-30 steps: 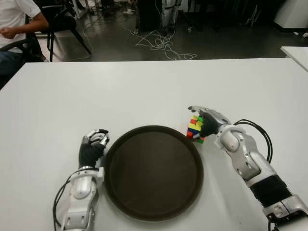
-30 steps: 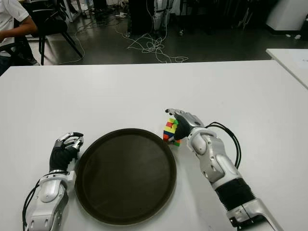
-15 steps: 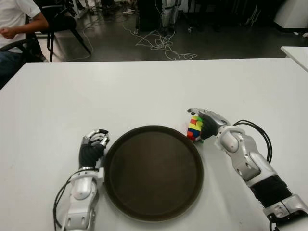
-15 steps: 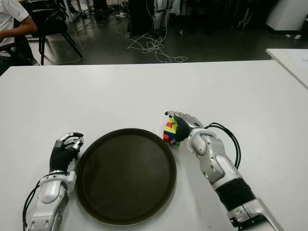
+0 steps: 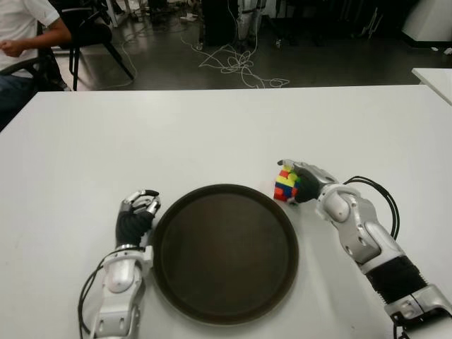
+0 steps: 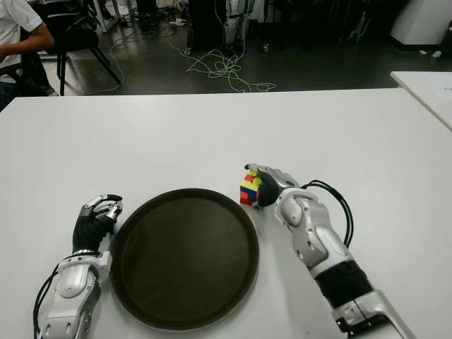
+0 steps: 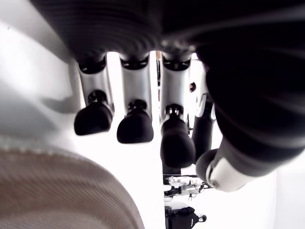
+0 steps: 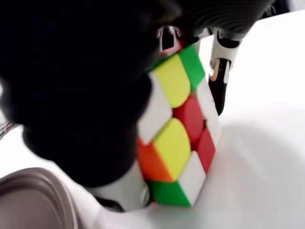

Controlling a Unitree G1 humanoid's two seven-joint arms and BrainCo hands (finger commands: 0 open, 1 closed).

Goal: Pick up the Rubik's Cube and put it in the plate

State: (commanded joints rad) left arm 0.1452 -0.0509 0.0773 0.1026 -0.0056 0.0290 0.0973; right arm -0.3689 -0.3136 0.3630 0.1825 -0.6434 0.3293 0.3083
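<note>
Several fingers of my right hand (image 5: 305,185) wrap the Rubik's Cube (image 5: 286,186), which sits just beside the plate's (image 5: 224,311) far right rim, still resting on the white table (image 5: 212,134) as far as I can judge, yet to be lifted over the low lip. My left hand (image 5: 135,214) shows by the plate's left edge, fingers curled on nothing. Glossy square stickers against a dark, round, shallow plate.
</note>
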